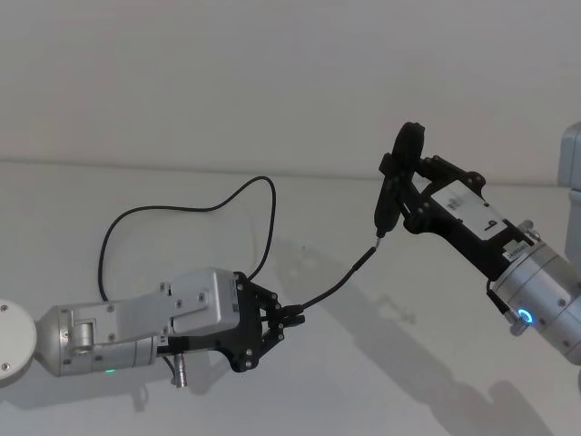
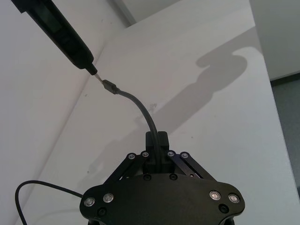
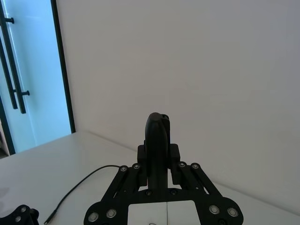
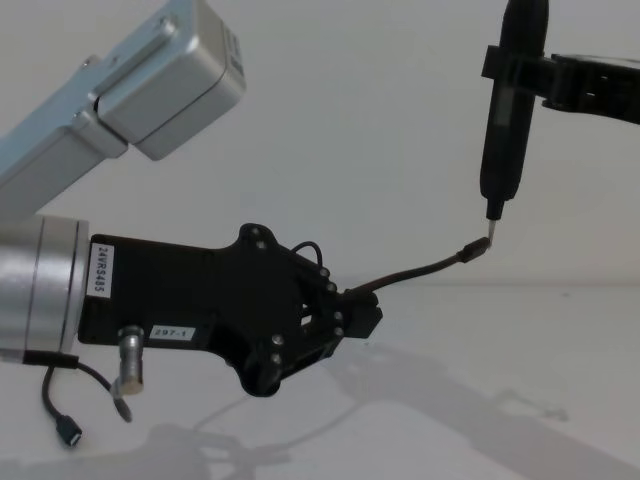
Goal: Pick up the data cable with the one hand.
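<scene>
Head view shows the left pincer (image 1: 289, 318) low over the white table (image 1: 381, 381), its fingers pressed together on the cable (image 1: 182, 207) near its plug end. From the grip, a short stretch of cable rises toward the right and its plug (image 1: 365, 256) almost touches the metal tip of the pen tool (image 1: 392, 195). The right pincer (image 1: 408, 195) pinches this pen tool and holds it upright, above the table. Behind the left pincer, the rest of the cable makes a big loop above the table.
</scene>
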Motion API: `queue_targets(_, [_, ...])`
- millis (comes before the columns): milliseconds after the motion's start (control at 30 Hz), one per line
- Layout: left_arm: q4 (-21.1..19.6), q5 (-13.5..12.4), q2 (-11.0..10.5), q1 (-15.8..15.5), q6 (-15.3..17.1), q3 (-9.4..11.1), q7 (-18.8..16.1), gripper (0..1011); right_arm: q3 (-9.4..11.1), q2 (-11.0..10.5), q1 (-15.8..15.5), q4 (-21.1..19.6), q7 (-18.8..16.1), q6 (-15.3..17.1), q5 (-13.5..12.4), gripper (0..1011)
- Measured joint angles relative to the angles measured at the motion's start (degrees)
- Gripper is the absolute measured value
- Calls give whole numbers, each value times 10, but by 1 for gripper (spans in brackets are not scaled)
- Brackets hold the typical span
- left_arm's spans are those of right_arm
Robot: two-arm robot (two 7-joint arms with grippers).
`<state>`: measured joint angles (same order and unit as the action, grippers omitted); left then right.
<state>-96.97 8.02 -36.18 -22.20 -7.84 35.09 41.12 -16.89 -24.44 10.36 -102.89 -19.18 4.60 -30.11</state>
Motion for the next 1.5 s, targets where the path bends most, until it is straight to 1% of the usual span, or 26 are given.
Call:
queue_targets(400, [0,0,0,0,0,0,0,40,-4,-5,2,-1,-2,3,-12,268])
queue_targets(600, [0,0,0,0,0,0,0,40,-6,-7,1,-4,1,5,-15,268])
queue_targets(933, [0,0,0,0,0,0,0,40,-5,-8,-3,-8,9,5,-14,268])
queue_targets(1500, [0,0,0,0,0,0,0,40,0,-5,-7,-10,12,3,-8,268])
